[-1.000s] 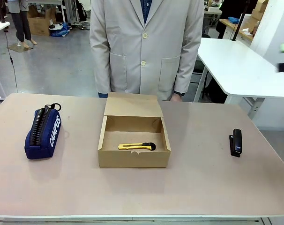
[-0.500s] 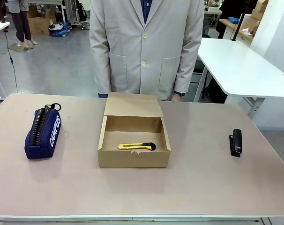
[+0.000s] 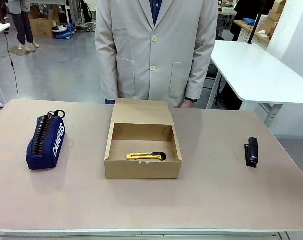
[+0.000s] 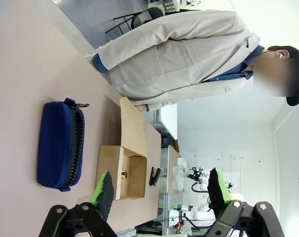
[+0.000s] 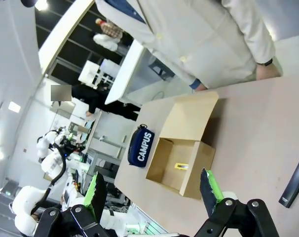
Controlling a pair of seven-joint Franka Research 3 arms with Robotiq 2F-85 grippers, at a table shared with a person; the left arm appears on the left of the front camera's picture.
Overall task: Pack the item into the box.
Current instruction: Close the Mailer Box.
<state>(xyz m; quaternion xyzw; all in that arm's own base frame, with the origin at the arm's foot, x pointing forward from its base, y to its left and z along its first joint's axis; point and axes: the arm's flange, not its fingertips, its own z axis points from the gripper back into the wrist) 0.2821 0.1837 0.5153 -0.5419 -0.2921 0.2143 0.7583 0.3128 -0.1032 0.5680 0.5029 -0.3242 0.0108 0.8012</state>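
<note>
Jaws stand spread wide and empty on both the left gripper (image 4: 158, 178) and the right gripper (image 5: 152, 178). Far ahead, between each pair, the utility knife (image 3: 146, 156) already lies inside the box (image 3: 141, 170), so packing looks done; only the flap (image 3: 141, 112) is open

We take the beige work table (image 3: 216, 200) as our mark. Beyond its far edge we see a smooth grey floor (image 3: 56, 70) running back into the room. Past its far right corner stands a white table (image 3: 251, 75) on white legs, with a white wall (image 3: 294, 30) behind it. Far beyond its left corner we find a cardboard carton (image 3: 41, 25) on the floor, just beside a blue bag (image 3: 66, 33). In the right wrist view a ceiling lamp (image 5: 41, 4) glows high above it.
</note>
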